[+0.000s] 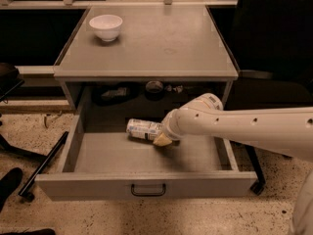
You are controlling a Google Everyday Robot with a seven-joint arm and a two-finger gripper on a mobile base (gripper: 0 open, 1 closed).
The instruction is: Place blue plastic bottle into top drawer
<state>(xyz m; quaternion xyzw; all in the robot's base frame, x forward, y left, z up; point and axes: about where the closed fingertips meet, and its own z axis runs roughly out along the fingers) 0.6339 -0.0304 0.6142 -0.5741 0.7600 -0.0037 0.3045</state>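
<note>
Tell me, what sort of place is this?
Probably a lab or office space: a grey metal cabinet, white bowl on top, speckled hard floor. The gripper is inside the open top drawer, at the blue plastic bottle.

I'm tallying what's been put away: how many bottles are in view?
1. The blue plastic bottle lies on its side inside the open top drawer, with the tool at one end. Others may hide in the dark recess behind.

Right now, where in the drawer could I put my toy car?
In the top drawer, the floor is bare on the picture's left and along the front panel. The middle back is crowded: the blue plastic bottle lies there with the gripper at its right end.
</note>
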